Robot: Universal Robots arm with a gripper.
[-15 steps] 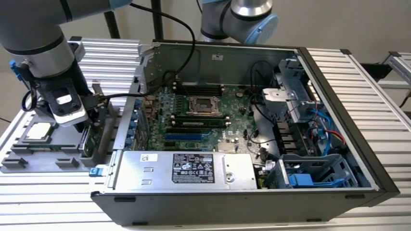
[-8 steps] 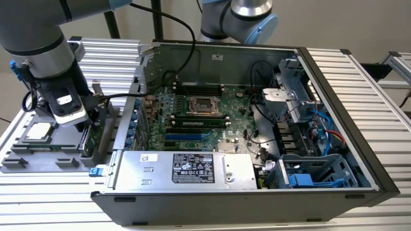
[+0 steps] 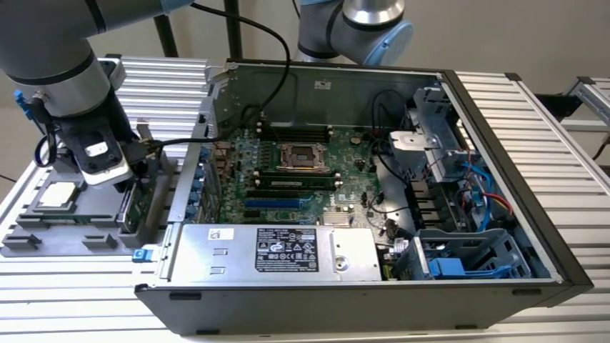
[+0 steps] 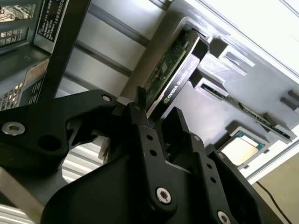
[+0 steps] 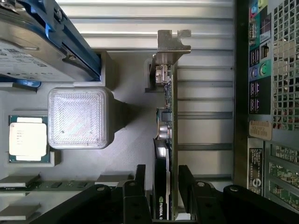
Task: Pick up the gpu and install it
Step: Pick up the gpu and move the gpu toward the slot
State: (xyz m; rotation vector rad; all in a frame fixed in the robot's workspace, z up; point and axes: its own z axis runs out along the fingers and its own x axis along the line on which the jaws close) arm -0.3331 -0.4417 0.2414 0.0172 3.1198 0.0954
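Observation:
The gpu (image 5: 169, 107) stands on its long edge in a slot of the grey holder tray (image 3: 57, 239), its silver bracket (image 5: 173, 44) at the far end. In the second wrist view its black cooler face (image 4: 180, 77) and green card edge show. My gripper (image 5: 162, 176) is open and straddles the middle of the card, one finger (image 5: 140, 179) on the cooler side and the other on the board side, each a small gap away. In the exterior view the arm's wrist (image 3: 96, 153) hangs over the tray at the exterior view's left, above the gpu (image 3: 133, 207).
The open computer case (image 3: 496, 143) lies beside the tray, its motherboard (image 3: 296, 179) with a blue slot (image 3: 271, 202) exposed; the case's rear panel (image 5: 271, 93) is close to the card. A hard drive with blue clips (image 5: 32, 42), a white block (image 5: 79, 116) and a square chip (image 5: 28, 137) share the tray.

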